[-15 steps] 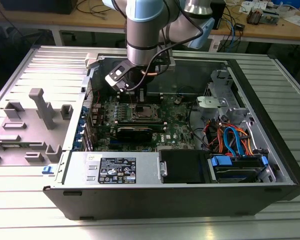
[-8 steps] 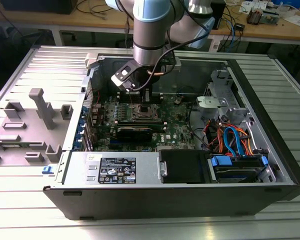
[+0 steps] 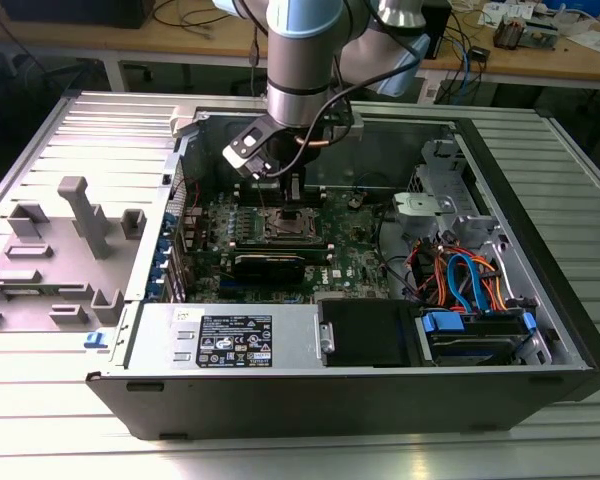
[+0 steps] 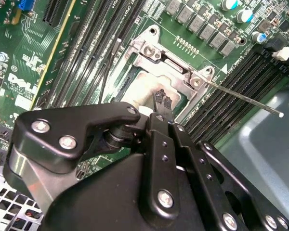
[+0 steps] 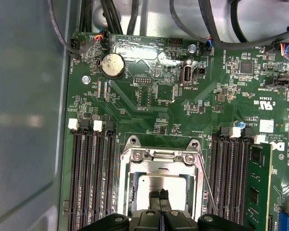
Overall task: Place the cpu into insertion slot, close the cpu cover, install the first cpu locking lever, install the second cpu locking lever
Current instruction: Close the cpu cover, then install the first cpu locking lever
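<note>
The second wrist view catches a lever (image 4: 241,98) jutting free past the rim of the cover (image 4: 154,53), while the first wrist view shows the gripper (image 5: 159,194), pinched narrow and empty, over the cpu (image 5: 169,183).

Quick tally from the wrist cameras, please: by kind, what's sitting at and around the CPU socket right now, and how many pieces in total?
cpu: 1
cpu cover: 1
locking levers sticking out from the socket: 2
coin battery: 1
green memory module: 1
Total: 6
</note>
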